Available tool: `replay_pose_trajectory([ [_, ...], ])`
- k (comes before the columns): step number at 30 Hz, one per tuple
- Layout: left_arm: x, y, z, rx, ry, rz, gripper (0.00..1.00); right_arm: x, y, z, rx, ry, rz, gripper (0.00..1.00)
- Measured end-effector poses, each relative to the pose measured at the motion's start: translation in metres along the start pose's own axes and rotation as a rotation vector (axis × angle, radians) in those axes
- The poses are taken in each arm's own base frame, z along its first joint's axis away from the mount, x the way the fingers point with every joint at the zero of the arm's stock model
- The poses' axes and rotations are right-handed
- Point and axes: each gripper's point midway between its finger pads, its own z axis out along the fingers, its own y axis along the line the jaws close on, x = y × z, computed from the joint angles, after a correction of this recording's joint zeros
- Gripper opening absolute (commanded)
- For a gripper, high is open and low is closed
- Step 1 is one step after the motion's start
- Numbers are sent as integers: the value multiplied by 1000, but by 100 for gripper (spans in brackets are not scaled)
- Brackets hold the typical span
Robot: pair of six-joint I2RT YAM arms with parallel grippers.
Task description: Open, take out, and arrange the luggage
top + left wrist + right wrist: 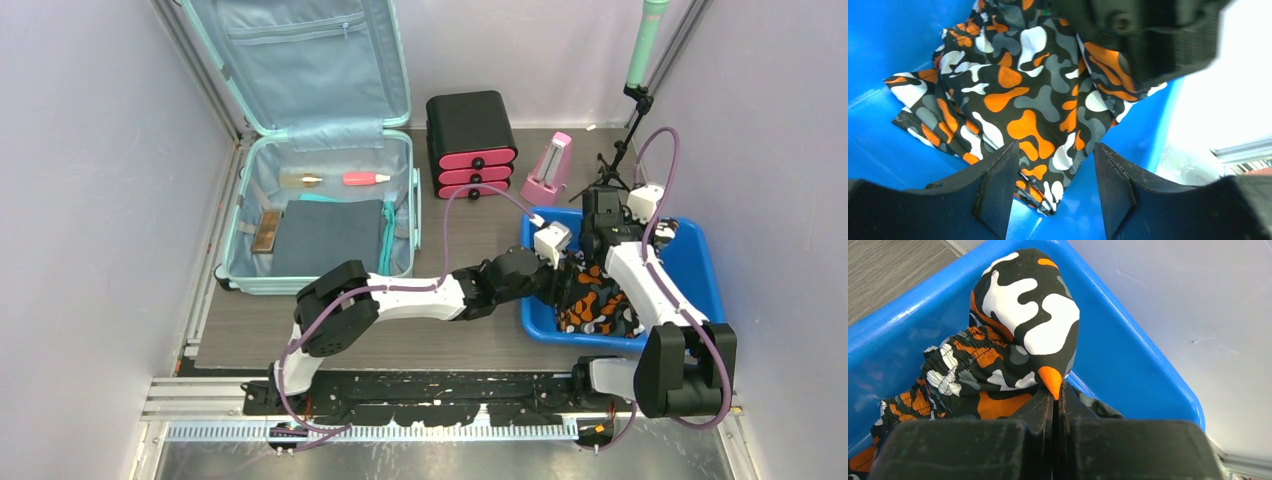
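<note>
From my station I see the luggage (pixel 290 70) at the far left of the desk (pixel 480 240), open, its lid standing up against the back wall and its base flat with the lining showing. In the base lie a dark grey folded item (pixel 328 237), a brown flat piece (pixel 266 230) just beside it, and two small bottles near the hinge, one pale (pixel 300 180) and one with a pink body (pixel 366 179). Both my arms reach over to the right, into the blue tub (pixel 700 260), well apart from the luggage. My right tool (pixel 1057 395) has its fingers pressed together on a fold of the camouflage garment (pixel 1023 315), and the orange, black and white cloth bulges up above the pinch against the tub wall. My left tool (pixel 1055 155) has its fingers spread, hanging just over the same garment, which lies crumpled on the tub floor; I see cloth through the gap but nothing caught between the pads. Behind the tub, a black drawer box (pixel 471 145) with pink drawers stands near the middle of the desk, with a small pink object (pixel 548 170) just to its right.
</note>
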Motion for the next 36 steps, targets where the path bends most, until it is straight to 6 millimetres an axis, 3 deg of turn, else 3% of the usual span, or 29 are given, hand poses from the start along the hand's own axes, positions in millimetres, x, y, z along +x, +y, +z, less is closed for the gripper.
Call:
replay_pose_trajectory([
  [1, 0, -4, -1, 5, -3, 8, 59, 1, -1, 0, 2, 3, 0, 35],
  [2, -2, -8, -3, 13, -6, 15, 59, 2, -1, 1, 4, 4, 9, 53],
  [3, -3, -12, -4, 20, -8, 23, 59, 1, -2, 0, 7, 2, 10, 62],
  [5, -6, -18, -6, 31, -14, 29, 61, 0, -7, -2, 13, 1, 22, 68],
  [9, -16, -30, -20, 52, -33, 52, 68, -16, -15, -8, 17, -9, 42, 70],
  [13, -22, -29, -42, 47, -61, 89, 69, -37, -19, -17, -15, -14, 80, 68],
  [18, -23, -16, -66, -5, -72, 144, 70, -47, -1, -31, -176, 30, 157, 66],
  [23, -32, -3, -95, -79, -77, 206, 72, -26, 30, -50, -396, 126, 213, 67],
  [27, -55, 7, -127, -181, -86, 256, 73, 17, 56, -62, -552, 215, 215, 65],
  [31, -80, 18, -168, -289, -102, 311, 74, 58, 71, -67, -613, 313, 201, 58],
  [36, -98, 45, -220, -441, -89, 348, 75, 84, 92, -66, -619, 414, 219, 57],
])
